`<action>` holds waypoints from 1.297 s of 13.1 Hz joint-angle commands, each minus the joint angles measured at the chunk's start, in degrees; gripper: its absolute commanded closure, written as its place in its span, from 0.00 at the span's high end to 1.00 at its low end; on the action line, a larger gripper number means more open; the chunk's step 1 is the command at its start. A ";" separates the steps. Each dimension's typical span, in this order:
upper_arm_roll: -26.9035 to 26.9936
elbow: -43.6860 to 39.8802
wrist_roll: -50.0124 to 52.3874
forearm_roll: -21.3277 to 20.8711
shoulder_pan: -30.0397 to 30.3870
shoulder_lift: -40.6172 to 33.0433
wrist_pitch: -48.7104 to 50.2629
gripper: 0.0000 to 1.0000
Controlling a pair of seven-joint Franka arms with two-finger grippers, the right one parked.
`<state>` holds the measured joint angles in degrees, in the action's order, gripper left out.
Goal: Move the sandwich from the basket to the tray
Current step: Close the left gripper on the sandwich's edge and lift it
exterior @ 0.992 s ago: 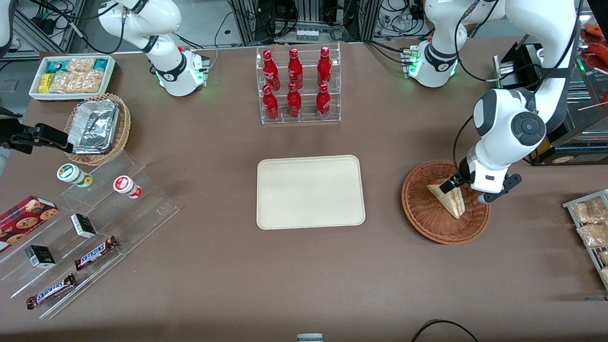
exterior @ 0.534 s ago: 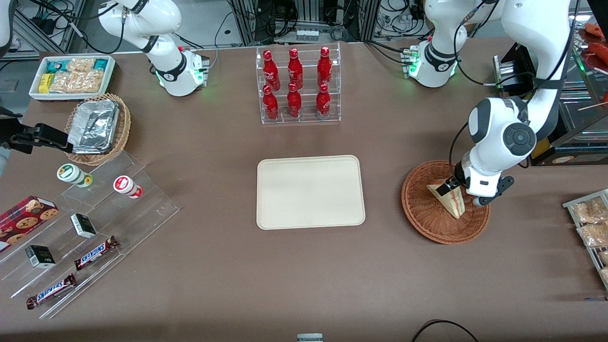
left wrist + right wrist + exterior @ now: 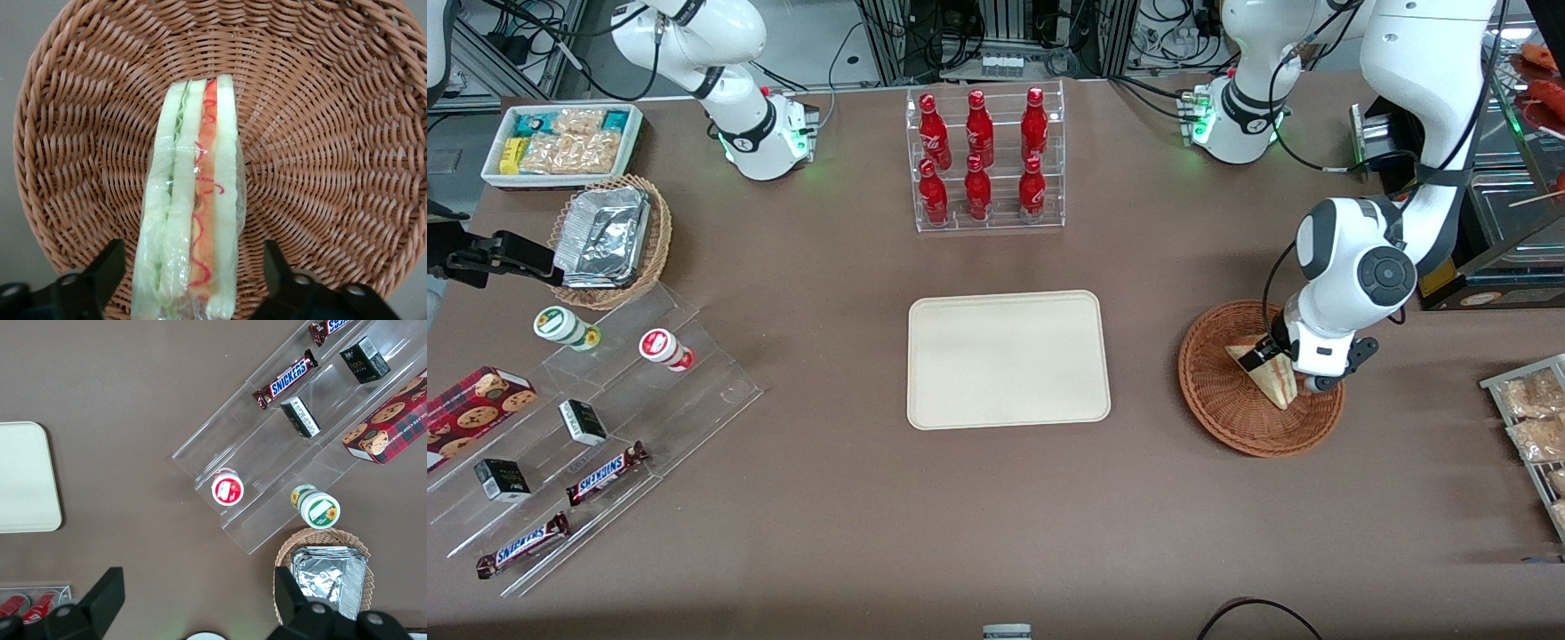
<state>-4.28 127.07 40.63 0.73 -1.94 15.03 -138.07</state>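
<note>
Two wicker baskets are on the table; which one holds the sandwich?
The round reddish-brown wicker basket under the left gripper holds the triangular sandwich; the lighter tan wicker basket holds a crumpled foil container.

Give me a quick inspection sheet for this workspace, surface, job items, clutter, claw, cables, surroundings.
Surface: brown table, flat.
Sandwich: wrapped, lying in the basket.
Tray: bare, mid-table.
Clutter: rack of red bottles; clear tiered stand with snack bars and cups; foil container in a tan basket; white snack bin.
Claw: open, fingers either side of the sandwich, not closed on it.
Cables: black loop at the table edge nearest the front camera.
Surroundings: equipment racks past the arm bases.
</note>
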 commanded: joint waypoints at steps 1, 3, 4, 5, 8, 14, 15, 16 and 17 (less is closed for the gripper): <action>0.15 0.19 0.85 -0.02 -0.08 0.08 -1.15 0.00; 0.15 0.11 0.76 -0.02 -0.08 0.08 -1.06 0.00; 0.15 0.02 0.59 -0.02 -0.08 -0.18 -0.80 0.00; 0.23 -0.24 0.41 -0.02 -0.08 -0.79 -0.36 0.00; 0.15 -3.65 0.24 -0.11 -0.17 -3.87 5.85 0.00; -0.38 -13.78 -0.38 -0.20 -6.04 -2.99 16.52 0.00; -0.38 -14.91 -0.99 -0.11 -8.06 -2.30 16.52 0.00; -0.47 -16.49 -1.95 -0.02 -9.64 -0.98 16.52 0.00; -0.47 -18.86 -2.22 0.06 -11.57 0.68 16.87 0.00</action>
<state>-5.21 113.21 39.90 0.71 -10.33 12.25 -122.84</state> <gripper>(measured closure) 0.846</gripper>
